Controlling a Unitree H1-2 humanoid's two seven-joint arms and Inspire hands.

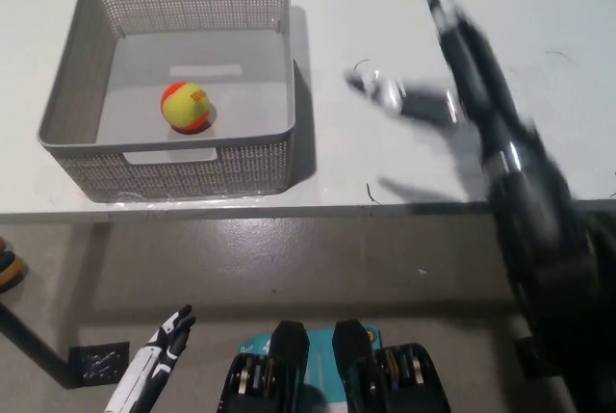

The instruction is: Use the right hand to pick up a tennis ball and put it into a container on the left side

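A yellow and red tennis ball (187, 107) lies inside the grey mesh basket (65, 95), task apparently done, while the black right robot hand (438, 76), right of the basket, hangs spread and empty.

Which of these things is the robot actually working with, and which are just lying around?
Part of the job:
- red and yellow tennis ball
- grey perforated metal basket holding it
- black right hand, open over the white table

Just there:
- white left hand, hanging low
- dark object at the left edge
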